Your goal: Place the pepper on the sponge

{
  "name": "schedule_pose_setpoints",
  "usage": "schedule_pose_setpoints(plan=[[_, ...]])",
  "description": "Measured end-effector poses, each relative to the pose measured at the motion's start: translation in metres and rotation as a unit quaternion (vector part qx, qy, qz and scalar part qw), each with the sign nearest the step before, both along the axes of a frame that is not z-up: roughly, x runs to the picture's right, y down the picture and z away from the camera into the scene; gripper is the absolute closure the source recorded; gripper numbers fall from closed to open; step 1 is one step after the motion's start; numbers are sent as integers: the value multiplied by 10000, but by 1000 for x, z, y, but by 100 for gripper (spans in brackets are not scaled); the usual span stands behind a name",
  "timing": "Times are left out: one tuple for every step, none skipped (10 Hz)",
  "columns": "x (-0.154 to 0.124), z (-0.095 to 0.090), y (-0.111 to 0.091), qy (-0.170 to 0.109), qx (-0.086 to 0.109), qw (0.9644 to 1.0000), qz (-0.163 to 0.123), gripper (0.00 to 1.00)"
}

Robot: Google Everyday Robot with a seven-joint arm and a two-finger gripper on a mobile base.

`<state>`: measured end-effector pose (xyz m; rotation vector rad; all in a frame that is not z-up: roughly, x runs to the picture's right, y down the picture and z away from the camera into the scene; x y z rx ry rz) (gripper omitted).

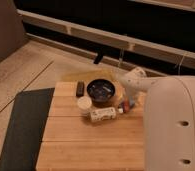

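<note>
The pepper [123, 107] shows as a small orange-red piece at the right side of the wooden table [91, 145], just right of the dark bowl [101, 91]. The blue-grey sponge [132, 104] lies right beside it and is partly hidden by the arm. My gripper [126, 101] reaches down from the white arm [136, 81] to just over the pepper and sponge. From this view I cannot say whether the pepper rests on the sponge or next to it.
A white bottle [102, 114] lies on its side in front of the bowl. A small black block [80, 88] sits left of the bowl. A dark mat [21, 125] covers the floor left of the table. My white body [176, 130] fills the right side.
</note>
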<state>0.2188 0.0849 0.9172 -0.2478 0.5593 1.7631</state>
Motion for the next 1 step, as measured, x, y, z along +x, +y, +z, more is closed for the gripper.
schedule_pose_setpoints(plan=[[0,0,0,1,0,10000,1,24]])
